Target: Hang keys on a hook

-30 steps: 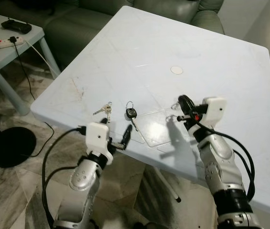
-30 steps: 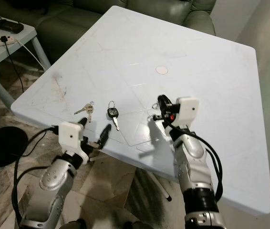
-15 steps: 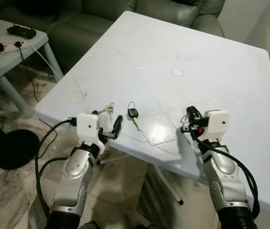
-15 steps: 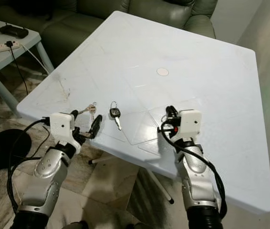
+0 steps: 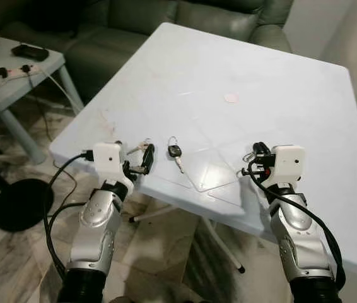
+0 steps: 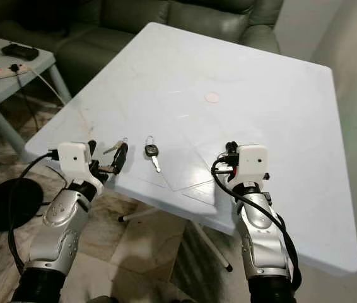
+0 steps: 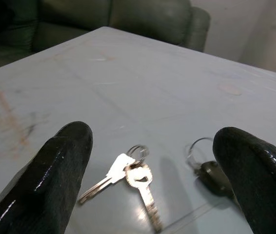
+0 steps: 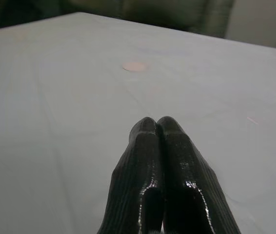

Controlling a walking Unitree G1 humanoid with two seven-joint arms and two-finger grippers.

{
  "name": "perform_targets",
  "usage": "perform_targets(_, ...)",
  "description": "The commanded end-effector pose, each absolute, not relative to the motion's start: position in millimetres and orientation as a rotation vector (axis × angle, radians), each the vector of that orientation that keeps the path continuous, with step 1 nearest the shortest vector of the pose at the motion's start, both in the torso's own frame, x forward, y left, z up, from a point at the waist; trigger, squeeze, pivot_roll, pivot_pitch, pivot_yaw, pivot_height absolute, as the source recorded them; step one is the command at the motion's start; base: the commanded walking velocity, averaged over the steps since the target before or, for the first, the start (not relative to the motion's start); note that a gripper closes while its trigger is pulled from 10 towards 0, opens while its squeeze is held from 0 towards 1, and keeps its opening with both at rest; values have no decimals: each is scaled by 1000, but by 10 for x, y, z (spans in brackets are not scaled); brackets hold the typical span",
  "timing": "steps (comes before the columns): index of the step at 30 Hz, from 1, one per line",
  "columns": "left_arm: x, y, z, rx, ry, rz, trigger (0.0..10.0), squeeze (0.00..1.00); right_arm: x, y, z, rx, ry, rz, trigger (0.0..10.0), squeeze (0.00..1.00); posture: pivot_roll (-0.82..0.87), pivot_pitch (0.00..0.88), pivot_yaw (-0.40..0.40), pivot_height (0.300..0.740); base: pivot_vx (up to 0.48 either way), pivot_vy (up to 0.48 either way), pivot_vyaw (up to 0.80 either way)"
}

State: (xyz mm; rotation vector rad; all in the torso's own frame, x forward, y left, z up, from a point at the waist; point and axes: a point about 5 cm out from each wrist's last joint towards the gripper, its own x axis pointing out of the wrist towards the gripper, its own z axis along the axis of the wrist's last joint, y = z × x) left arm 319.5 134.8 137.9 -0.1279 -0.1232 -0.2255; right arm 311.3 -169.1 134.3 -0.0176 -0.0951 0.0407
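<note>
At the near edge of the pale blue worktop [image 5: 279,82], the left claw [image 7: 150,195] hangs with its two black fingers [image 7: 60,165] spread wide apart, holding nothing, aimed over the worktop's near-left corner. Just beyond those fingers lies the bunch of silver keys [image 7: 130,178] on a ring, flat on the worktop and between the fingers' lines in the left wrist view (not touched by either). Just beside the bunch, toward the worktop's middle, lies a black-headed car key [image 5: 175,153] with its own ring, also flat and apart from the silver keys. Farther along the near edge, toward the worktop's right side, the right claw [image 8: 158,146] sits low over the surface with its fingers pressed together, nothing between them. Past both keys, around the worktop's middle, a small round pinkish spot [image 5: 231,98] marks the surface. Beyond the worktop's far edge stands a dark green sofa [image 5: 147,19], and off its left side a small side table [image 5: 14,79] carries a power strip [image 5: 13,71] and a black remote-like device [image 5: 26,52].
</note>
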Motion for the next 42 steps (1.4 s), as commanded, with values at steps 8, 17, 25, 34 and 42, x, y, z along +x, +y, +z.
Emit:
perform_targets(8,3316,1468,1394,-118,-113,-186,10000,0,3093,-1701,1398,-32,-112,17,10000,0,31,74,-34,740,0,0,-740)
perform_targets(17,3372,1468,1425,-123,-121,-182,10000,0,3103,-1698,1420,-60,-119,10,10000,0,22,70,-24,740,0,0,-732)
perform_targets(25,3353,1469,1405,-128,-124,-189,10000,0,3085,-1719,1382,-60,-108,-4,10000,0,25,67,-9,740,0,0,-731)
perform_targets(34,3345,1497,1353,-135,-106,-189,10000,0,3089,-1721,1395,-48,-114,-17,10000,0,15,45,-9,740,0,0,-730)
perform_targets(42,3367,1519,1357,-140,-108,-179,10000,0,3102,-1745,1412,-55,-121,-12,10000,0,14,30,-15,740,0,412,-730)
